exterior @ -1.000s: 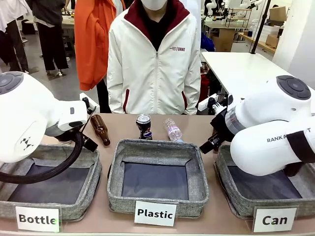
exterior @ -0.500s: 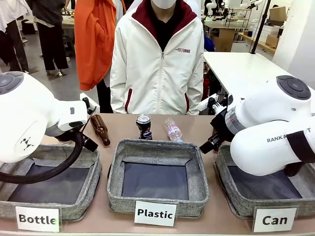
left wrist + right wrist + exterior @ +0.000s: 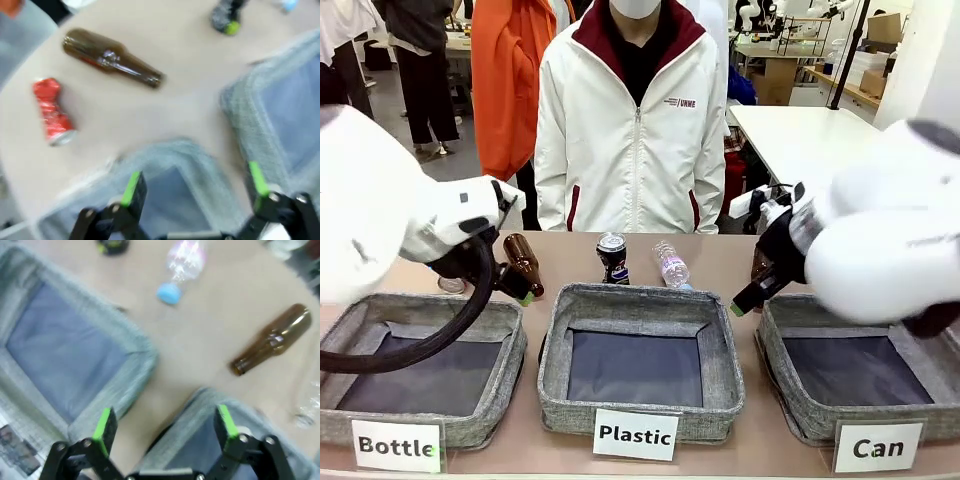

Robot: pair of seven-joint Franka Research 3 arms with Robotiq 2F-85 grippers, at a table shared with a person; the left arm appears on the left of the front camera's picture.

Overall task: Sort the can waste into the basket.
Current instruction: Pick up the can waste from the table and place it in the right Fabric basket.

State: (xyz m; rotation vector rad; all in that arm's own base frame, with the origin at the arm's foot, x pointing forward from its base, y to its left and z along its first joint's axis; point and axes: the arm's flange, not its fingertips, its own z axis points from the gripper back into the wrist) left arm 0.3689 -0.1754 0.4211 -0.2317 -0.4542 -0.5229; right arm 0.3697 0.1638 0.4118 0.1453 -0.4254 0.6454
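Note:
The crushed red can (image 3: 51,111) lies on the tan table beside a brown bottle (image 3: 112,59). The dark can (image 3: 612,257) stands upright behind the middle basket, also seen as a dark can (image 3: 227,17) and as a dark can (image 3: 112,245). The Can basket (image 3: 790,410) sits at the right behind its white card (image 3: 877,447). My left gripper (image 3: 517,287) hangs open over the left basket's far rim; its own view shows the left gripper (image 3: 195,185) holding nothing. My right gripper (image 3: 743,300) is open at the Can basket's rim (image 3: 200,400), and the right gripper (image 3: 165,424) holds nothing.
The Bottle basket (image 3: 500,400) is at the left and the Plastic basket (image 3: 640,405) in the middle. A brown bottle (image 3: 523,262) and a clear plastic bottle (image 3: 671,265) lie behind them. Another brown bottle (image 3: 272,345) lies near the Can basket. A person (image 3: 630,130) stands at the far side.
Both arms have begun to move and show blurred. The left gripper has shifted slightly right toward the brown bottle, and the right arm's body has swung up and right. The cans have not moved.

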